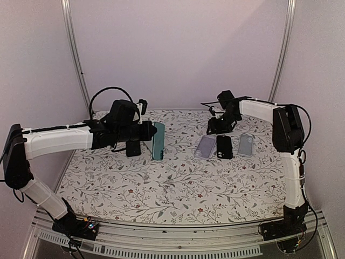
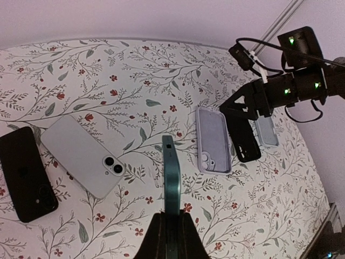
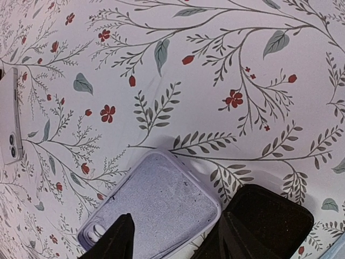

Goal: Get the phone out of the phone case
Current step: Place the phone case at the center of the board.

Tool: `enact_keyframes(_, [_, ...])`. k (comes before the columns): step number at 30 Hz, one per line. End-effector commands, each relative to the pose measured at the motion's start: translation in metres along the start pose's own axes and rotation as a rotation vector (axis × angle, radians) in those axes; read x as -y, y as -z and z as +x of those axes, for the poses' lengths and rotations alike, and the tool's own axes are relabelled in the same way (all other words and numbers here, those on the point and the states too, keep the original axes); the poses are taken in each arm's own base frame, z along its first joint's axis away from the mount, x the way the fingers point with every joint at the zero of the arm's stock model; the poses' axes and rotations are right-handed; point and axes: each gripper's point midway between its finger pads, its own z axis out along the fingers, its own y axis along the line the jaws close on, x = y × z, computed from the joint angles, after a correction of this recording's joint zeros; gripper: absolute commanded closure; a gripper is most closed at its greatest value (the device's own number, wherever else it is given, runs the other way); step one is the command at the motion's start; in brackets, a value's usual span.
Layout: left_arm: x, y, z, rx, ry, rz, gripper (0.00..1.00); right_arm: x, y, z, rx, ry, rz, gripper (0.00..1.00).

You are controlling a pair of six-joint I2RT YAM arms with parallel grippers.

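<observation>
Left gripper: jaws clamped on a teal phone, held edge-on clear of the floral table; whether its case is on is hard to tell from this angle. Farther right, lying flat side by side: lavender case, black case, pale blue case. Beyond them, right gripper hangs over the lavender and black cases, jaws apart, gripping nothing.

The floral table bears a lilac case, black case, blue case, white phone and black phone.
</observation>
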Motion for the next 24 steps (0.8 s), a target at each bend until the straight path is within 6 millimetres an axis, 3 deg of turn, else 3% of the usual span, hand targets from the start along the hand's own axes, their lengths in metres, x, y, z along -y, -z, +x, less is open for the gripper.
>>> enact_keyframes(1, [0.001, -0.001, -0.010, 0.034, 0.028, 0.029, 1.00, -0.012, 0.015, -0.018, 0.075, 0.007, -0.007, 0.37])
enact_keyframes(7, [-0.003, -0.007, -0.003, 0.002, 0.065, 0.048, 1.00, -0.023, 0.034, -0.023, 0.137, 0.005, -0.035, 0.18])
enact_keyframes(10, [-0.008, -0.011, 0.001, -0.013, 0.100, 0.056, 1.00, -0.025, 0.046, -0.027, 0.171, 0.001, -0.039, 0.02])
enact_keyframes(16, [-0.024, -0.012, 0.006, -0.023, 0.202, 0.082, 1.00, -0.033, 0.069, -0.033, 0.227, 0.004, -0.062, 0.01])
enact_keyframes(24, [-0.044, -0.010, 0.038, -0.087, 0.314, 0.089, 1.00, -0.044, 0.080, -0.038, 0.256, 0.012, -0.108, 0.01])
